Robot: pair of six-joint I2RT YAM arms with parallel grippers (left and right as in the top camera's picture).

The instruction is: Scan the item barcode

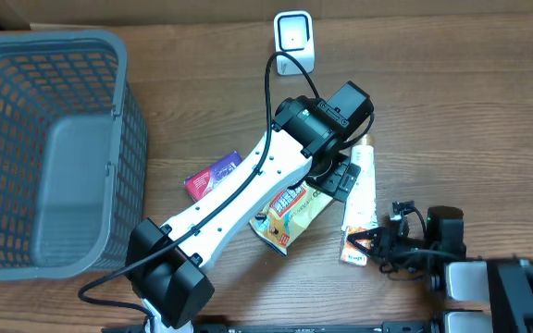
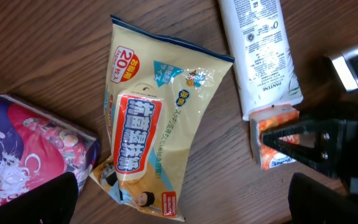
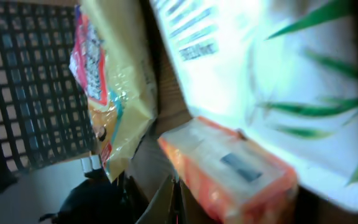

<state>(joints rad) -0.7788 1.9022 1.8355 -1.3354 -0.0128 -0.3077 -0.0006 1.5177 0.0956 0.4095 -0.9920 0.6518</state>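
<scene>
A wooden table [image 1: 452,111] fills the overhead view. Its mid-brown top has darker grain running from side to side. Along the far edge lies a paler tan strip [image 1: 155,11] (what it is cannot be told). A grey plastic mesh basket [image 1: 133,139] stands on the table at the left of the view. The light is soft and even, casting only faint shadows.

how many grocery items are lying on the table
4: a purple packet left, a yellow snack bag in the middle, a white tube and a small orange-and-white packet right. The left arm may hide more.
</scene>
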